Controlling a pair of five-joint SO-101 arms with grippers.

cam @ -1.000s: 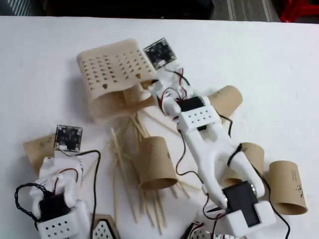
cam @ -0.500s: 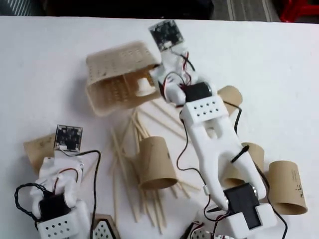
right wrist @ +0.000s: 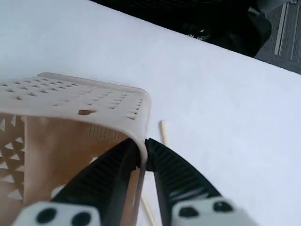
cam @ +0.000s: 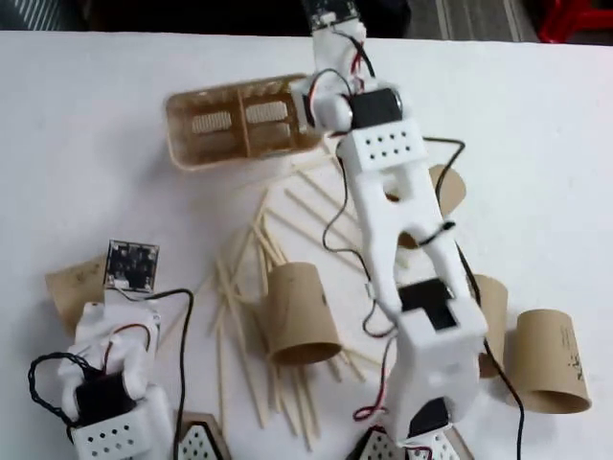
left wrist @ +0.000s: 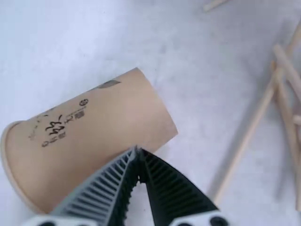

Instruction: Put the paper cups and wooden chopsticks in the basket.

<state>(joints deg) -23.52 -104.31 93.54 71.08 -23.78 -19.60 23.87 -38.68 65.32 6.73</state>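
1. Pinching the end wall of the basket [right wrist: 70, 94] at its rim corner with the right gripper [right wrist: 141, 153]: one finger inside, one outside, nearly pressed together on the thin plastic.
2. Holding the left gripper [left wrist: 138, 160] pressed together, tips meeting, over the flank of a paper cup [left wrist: 80, 141] lying on its side; impossible to tell whether touching it.
3. Seen from above: basket [cam: 206, 125] near the far side of the table, mouth up, a divider across its middle.
4. Loose wooden chopsticks [cam: 239, 316] fanned across the middle of the table between the two arms, well apart from the basket except for a few ends just beside its near edge.
5. On top of that pile, a second cup [cam: 299, 311] on its side; to the right, around the right arm, three more cups [cam: 548, 359], also on their sides, one partly under the arm.
6. Bare white table [cam: 96, 96] left of the basket and along the far right.
7. Beyond the far edge, dark floor and a red object [cam: 575, 19] in the corner.
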